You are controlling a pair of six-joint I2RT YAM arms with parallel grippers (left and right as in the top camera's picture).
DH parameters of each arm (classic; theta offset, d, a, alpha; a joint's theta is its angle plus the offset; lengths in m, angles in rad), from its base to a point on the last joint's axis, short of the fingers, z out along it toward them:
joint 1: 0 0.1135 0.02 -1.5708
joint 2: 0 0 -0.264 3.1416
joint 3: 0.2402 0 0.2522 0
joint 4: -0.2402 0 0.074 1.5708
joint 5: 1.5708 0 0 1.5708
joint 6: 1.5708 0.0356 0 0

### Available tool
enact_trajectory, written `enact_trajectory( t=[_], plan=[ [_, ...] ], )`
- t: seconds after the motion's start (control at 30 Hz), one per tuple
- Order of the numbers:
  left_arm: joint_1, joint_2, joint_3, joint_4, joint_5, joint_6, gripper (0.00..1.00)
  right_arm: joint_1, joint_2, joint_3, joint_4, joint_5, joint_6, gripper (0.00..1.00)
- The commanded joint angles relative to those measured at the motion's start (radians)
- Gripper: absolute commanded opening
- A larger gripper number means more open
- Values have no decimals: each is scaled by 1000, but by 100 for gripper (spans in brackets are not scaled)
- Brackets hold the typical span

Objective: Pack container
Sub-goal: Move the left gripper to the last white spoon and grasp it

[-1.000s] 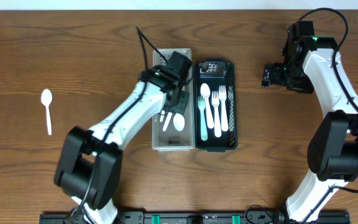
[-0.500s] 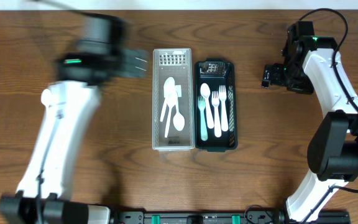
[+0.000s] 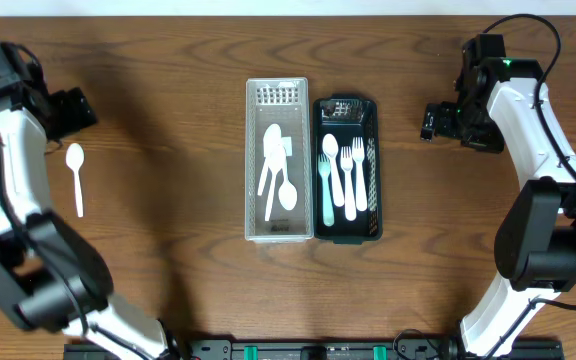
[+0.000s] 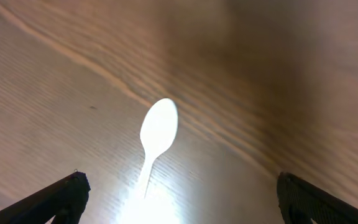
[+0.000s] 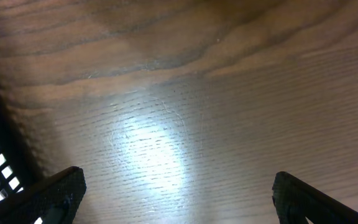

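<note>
The left gripper [image 3: 73, 108] was down in the clear tray [image 3: 250, 160] a second ago. Half a second ago it was a blur swinging left, and now it's still moving at the far left of the wooden table [image 3: 168, 60]. It's just past the bowl end of the loose white plastic spoon [image 3: 77, 182].

In the left wrist view that spoon lies flat on the wood and shows between the two fingertips. The fingertips are spread wide with nothing between them, so the left gripper is wide open and not touching the spoon.

The clear tray sits mid-table with a few white spoons [image 3: 276, 180] lying loose in it, the same as half a second ago. Touching its right side is the black basket [image 3: 376, 170], which holds a pale green fork [image 3: 327, 185] and white forks [image 3: 346, 180].

The right arm hasn't budged in any of the three overhead shots. The right gripper [image 3: 433, 120] hangs over bare wood just right of the basket's far end. Its fingers are spread wide too and it holds nothing. The basket's mesh edge pokes in at the left of its wrist view.
</note>
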Motion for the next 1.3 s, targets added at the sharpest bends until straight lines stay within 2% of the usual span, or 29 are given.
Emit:
enact_trajectory(
  t=[0.0, 0.27, 1.03, 1.07, 1.13, 1.27],
  plan=[
    [29, 92, -8, 13, -2, 21, 98, -3, 7, -5, -2, 7, 20, 99],
    [63, 214, -8, 13, -1, 26, 98, -3, 7, -5, -2, 7, 47, 99],
    [76, 323, -10, -31, -2, 43, 100, -3, 7, -5, -32, 7, 46, 99],
    [76, 323, -10, -34, -2, 43, 96, -3, 7, -5, -35, 8, 46, 99],
    [75, 323, -10, -39, -2, 43, 78, -3, 7, -5, -38, 8, 46, 99],
    [76, 323, -10, -51, -2, 43, 67, -3, 7, -5, -39, 15, 46, 99]
  ],
)
